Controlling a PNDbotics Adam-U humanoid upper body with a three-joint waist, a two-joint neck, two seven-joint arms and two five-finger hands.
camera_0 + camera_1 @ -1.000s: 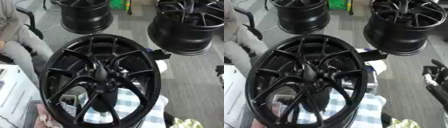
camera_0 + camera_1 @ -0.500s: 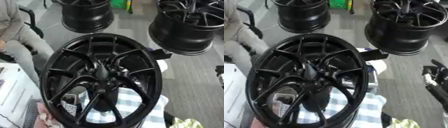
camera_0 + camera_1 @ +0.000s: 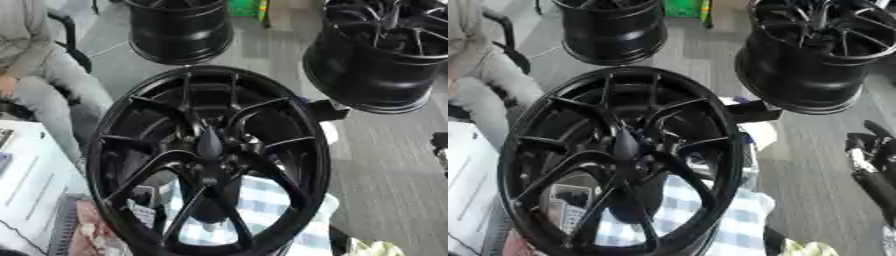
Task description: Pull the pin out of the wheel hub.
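Note:
A large black wheel hub stands tilted toward me in the middle of the view, its spokes meeting at the centre. A dark cone-shaped pin sticks out of that centre. My right hand shows at the right edge of the right eye view, black with silver parts, well to the right of the hub and apart from it. I cannot make out how that hand is set. My left hand shows in neither view.
The hub is held up above a blue-and-white checked cloth. Two more black wheels stand behind, at back centre and back right. A seated person's leg is at left. A white surface lies at lower left.

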